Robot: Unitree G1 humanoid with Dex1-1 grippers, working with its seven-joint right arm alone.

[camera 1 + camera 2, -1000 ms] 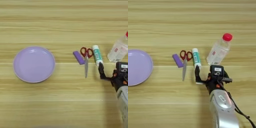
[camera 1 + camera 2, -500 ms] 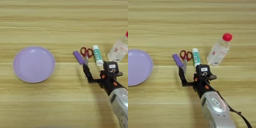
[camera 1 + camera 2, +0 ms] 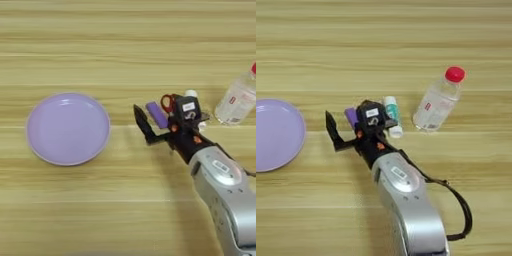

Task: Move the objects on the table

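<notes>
The bottle [image 3: 436,104] bears a label with red marks, perhaps print, unreadable.

Scissors [image 3: 167,101] mostly hidden behind the hand [image 3: 150,131], only a red handle loop showing, glue stick [image 3: 392,116] partly covered, bottle [image 3: 239,97] cut by the right edge, plate [image 3: 275,134] cut by the left edge, hand's finger gap unreadable

round lavender plate [image 3: 67,128] lying flat at left, purple block [image 3: 156,114], red-handled scissors [image 3: 166,101] and glue stick [image 3: 392,116] clustered right, seemingly touching

Clear plastic bottle [image 3: 436,102] with red cap, apparently lying on its side.
</notes>
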